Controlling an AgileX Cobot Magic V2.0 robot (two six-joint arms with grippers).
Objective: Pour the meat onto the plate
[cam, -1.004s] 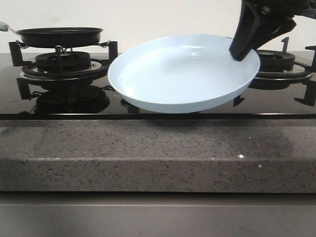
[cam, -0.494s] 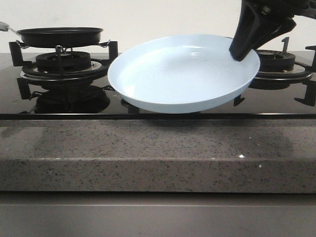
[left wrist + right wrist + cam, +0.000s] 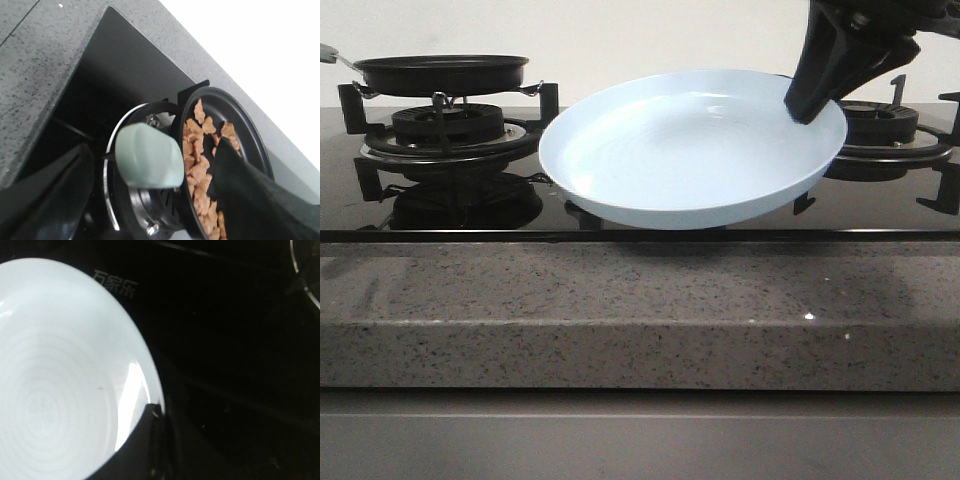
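Between the left tool's point(image 3: 150, 200) spread fingers sits the pan's pale handle point(image 3: 148, 156) (best hold, meat point(image 3: 200, 165) loose and light), while the right tool point(image 3: 817, 95) pinches the glossy, slippery plate point(image 3: 670, 150).

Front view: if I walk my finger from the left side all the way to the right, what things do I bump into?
Black frying pan on the left burner → pale blue plate, tilted toward the camera → right gripper pinching the plate's rim → right burner.
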